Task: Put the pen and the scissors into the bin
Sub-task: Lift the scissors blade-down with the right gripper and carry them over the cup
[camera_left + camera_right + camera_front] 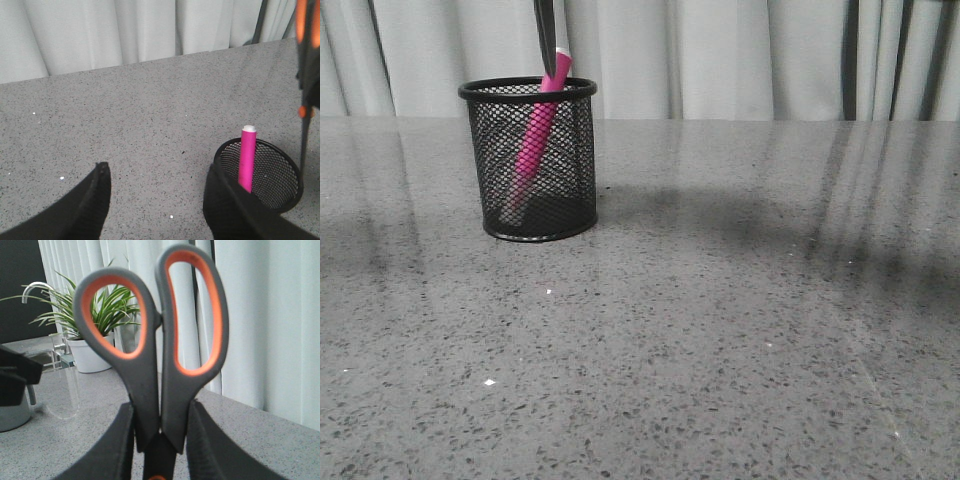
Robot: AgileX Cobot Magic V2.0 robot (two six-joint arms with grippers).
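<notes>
With the pen [535, 135] already leaning in the bin [531, 165] on the worktop [720, 330], the right hand [159, 440], clenched on the scissors [160, 340], should lower them blades-down, clear of the rim, while the left hand [155, 200] stays released.

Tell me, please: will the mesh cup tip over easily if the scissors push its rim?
Possibly. The bin is thin open wire mesh, so it probably weighs little, and a push at its rim would act high above the base. The pen already leans on one side, adding slight imbalance. Its wide flat base should resist gentle contact from the scissors in the right hand.
</notes>
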